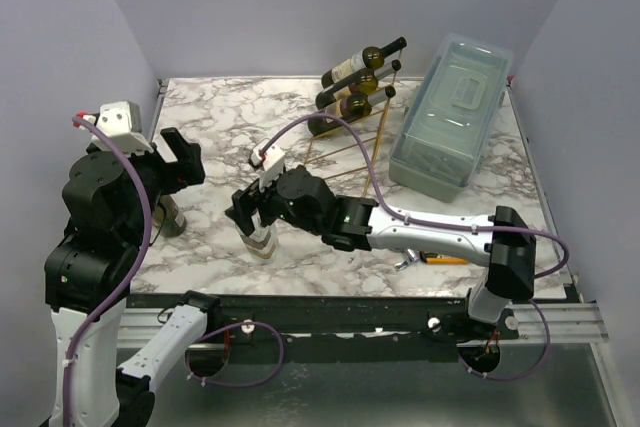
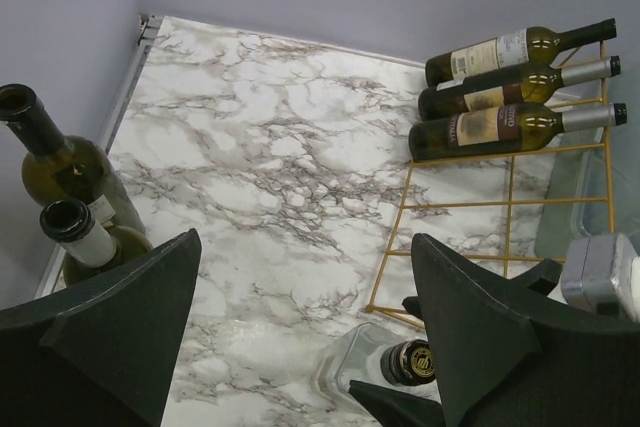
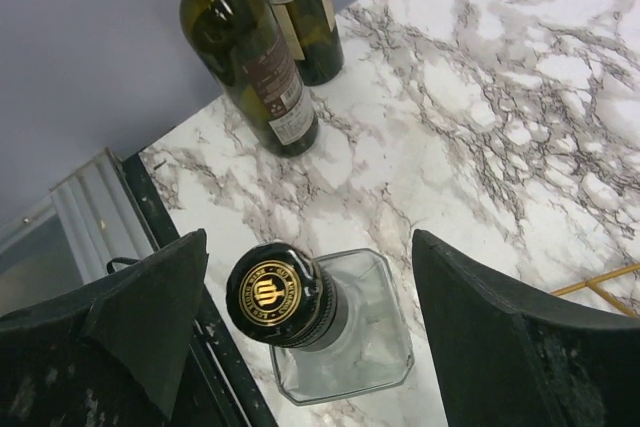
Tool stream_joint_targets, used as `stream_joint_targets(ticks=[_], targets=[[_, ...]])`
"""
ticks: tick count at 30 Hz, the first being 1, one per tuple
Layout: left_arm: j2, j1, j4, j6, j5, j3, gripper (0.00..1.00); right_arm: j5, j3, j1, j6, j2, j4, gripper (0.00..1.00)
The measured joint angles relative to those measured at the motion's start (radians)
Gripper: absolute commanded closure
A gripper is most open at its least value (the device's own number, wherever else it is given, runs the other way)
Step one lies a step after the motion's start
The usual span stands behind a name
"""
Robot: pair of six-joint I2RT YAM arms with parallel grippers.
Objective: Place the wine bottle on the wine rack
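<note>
I read the right claw (image 3: 308, 237) as spread wide and holding nothing. Its two fingers stand on either side of a clear square bottle (image 3: 350, 347), clear of the glass on both sides. This bottle stands upright on the marble worktop (image 2: 270, 147), near its front edge, and carries a black cap (image 3: 277, 294) with a gold emblem. I cannot tell whether it holds any liquid.

The left claw (image 2: 305, 237) is also spread wide and empty. It hangs above the left side of the worktop. Just below and to its left stand two green bottles (image 2: 70, 172), upright and side by side, close to the left wall. The nearer one has a pale collar at the neck.

The wine rack (image 2: 510, 202) stands at the back of the worktop, right of centre. It holds three bottles (image 2: 500, 90), lying one above another in its upper rungs, necks pointing right. Its lower rungs are bare.

Just to the right of the rack lies a pale blue-grey plastic box (image 1: 450, 112) with its lid on. I cannot see its contents.
</note>
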Motion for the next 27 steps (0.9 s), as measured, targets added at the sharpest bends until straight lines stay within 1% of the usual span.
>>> stream_joint_targets(ticks=[7, 14, 15, 17, 19, 21, 27], targets=[[-0.001, 0.0, -0.003, -0.003, -0.022, 0.0, 0.12, 0.112, 0.061, 0.045, -0.029, 0.055, -0.065, 0.36], [-0.006, 0.0, -0.003, -0.003, -0.034, 0.0, 0.12, 0.138, 0.076, 0.045, -0.035, 0.068, -0.084, 0.62], [-0.006, 0.0, -0.004, -0.003, -0.037, 0.0, 0.12, 0.138, 0.076, 0.045, -0.036, 0.068, -0.084, 0.68], [-0.006, 0.0, -0.004, -0.003, -0.039, 0.0, 0.12, 0.145, 0.078, 0.046, -0.054, 0.068, -0.085, 0.85], [-0.006, 0.0, -0.004, -0.003, -0.04, 0.0, 0.12, 0.164, 0.08, 0.043, -0.049, 0.068, -0.087, 0.96], [-0.006, 0.0, -0.004, -0.003, -0.04, 0.0, 0.12, 0.175, 0.082, 0.042, -0.035, 0.068, -0.09, 0.99], [-0.006, 0.0, -0.004, -0.002, -0.046, 0.0, 0.12, 0.25, 0.132, 0.043, 0.022, 0.093, -0.137, 0.99]])
